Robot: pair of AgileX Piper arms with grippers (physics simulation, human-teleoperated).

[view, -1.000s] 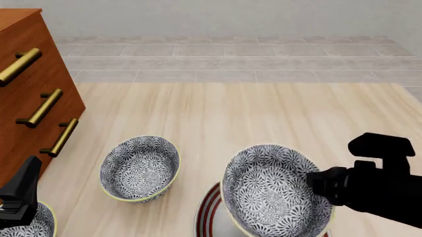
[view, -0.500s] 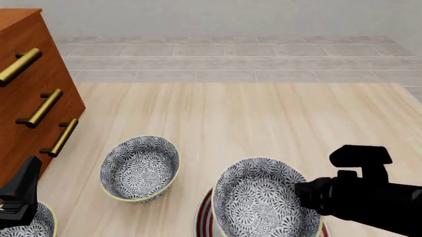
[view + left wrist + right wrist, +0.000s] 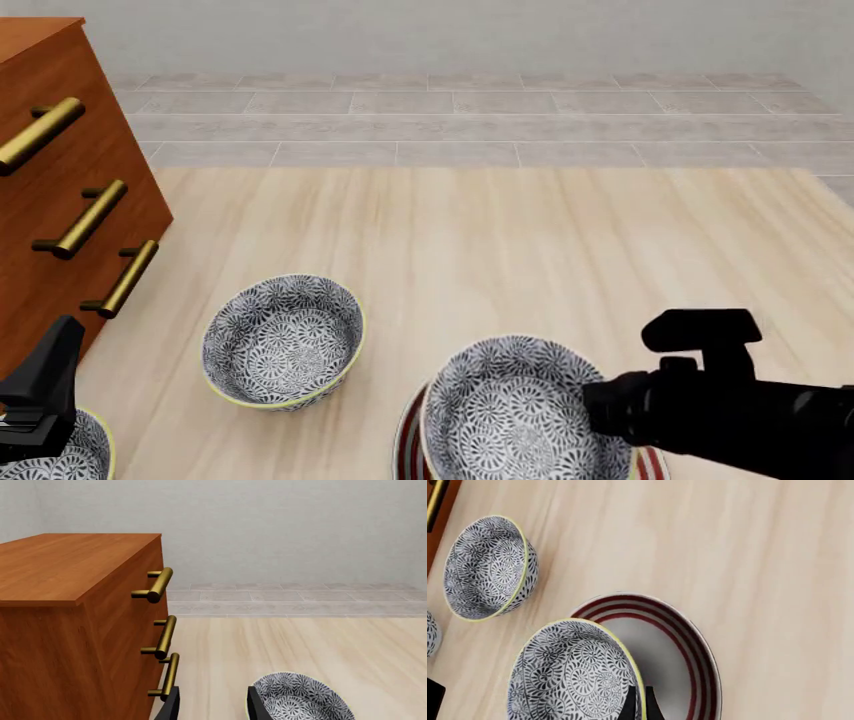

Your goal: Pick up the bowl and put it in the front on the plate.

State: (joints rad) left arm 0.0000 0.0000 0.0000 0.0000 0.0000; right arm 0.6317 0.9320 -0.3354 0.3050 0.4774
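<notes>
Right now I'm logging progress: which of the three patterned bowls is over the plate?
The bowl pinched at its rim by the right arm's jaws, above the red-ringed plate. The other two sit on the table to its left.

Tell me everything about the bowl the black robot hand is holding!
The bowl is deep and round, covered inside and out with a dark grey-and-white flower pattern, and edged by a thin pale yellow rim. It looks like glazed ceramic and is empty. The right gripper pinches its rim, fingers shut on the wall. The bowl sits tilted over the plate, a white one with red rings. Whether it touches the plate yet cannot be told.
</notes>
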